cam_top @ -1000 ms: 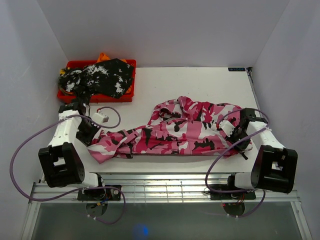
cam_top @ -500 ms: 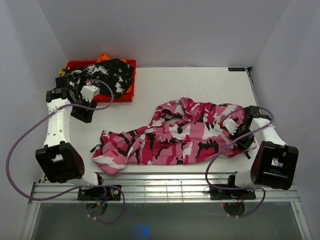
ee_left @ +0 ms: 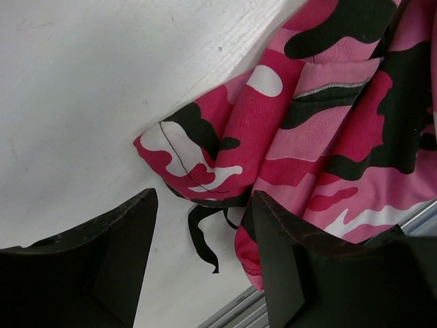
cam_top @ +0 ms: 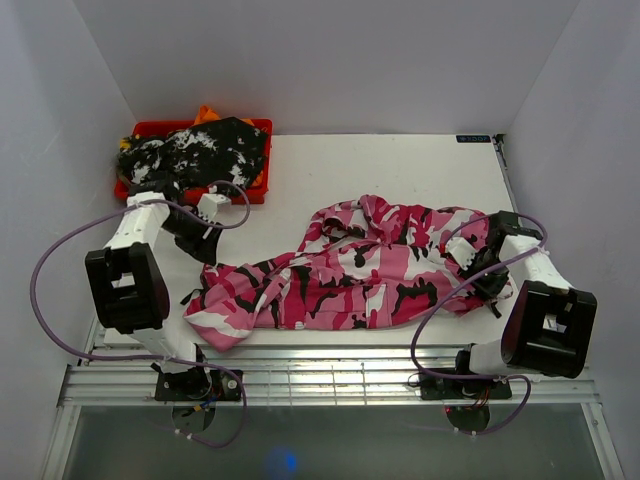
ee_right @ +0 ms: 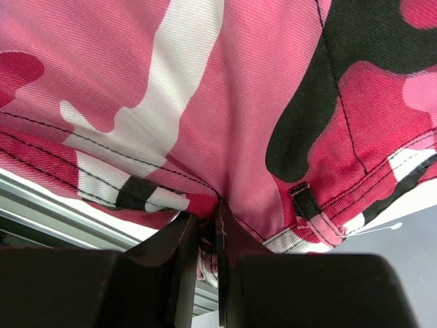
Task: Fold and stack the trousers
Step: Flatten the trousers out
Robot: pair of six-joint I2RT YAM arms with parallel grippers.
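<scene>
1. Across the near half of the white table [cam_top: 400, 170], finding the pink camouflage trousers [cam_top: 370, 270] lying crumpled, stretching from the near left over to the right.
2. At the left end of that cloth, hanging the left gripper [cam_top: 207, 248] just over a folded leg end, with its jaws spread apart and gripping nothing.
3. From the left wrist view, looking down past the two dark fingers [ee_left: 116, 253] at a rounded fold of cloth lying between and beyond them, with a thin black cord [ee_left: 201, 236] trailing from under the fold onto the bare tabletop. Touching the cloth with one finger or not: impossible to tell.
4. At the right end, pinching the edge of the trousers with the right gripper [cam_top: 482, 280], its jaws pressed together on a fold of cloth.
5. From the right wrist view, seeing that cloth draping down over the closed fingertips, with a stitched hem and a small black loop [ee_right: 302, 199] just beside them.
6. At the far left corner, holding a black-and-white mottled garment [cam_top: 205, 155] in a red tray [cam_top: 160, 127], the garment heaped over the rim and lying well apart from the pink pair.
7. Along the near edge, showing a metal rail [cam_top: 330, 365] running between the two arm bases.
</scene>
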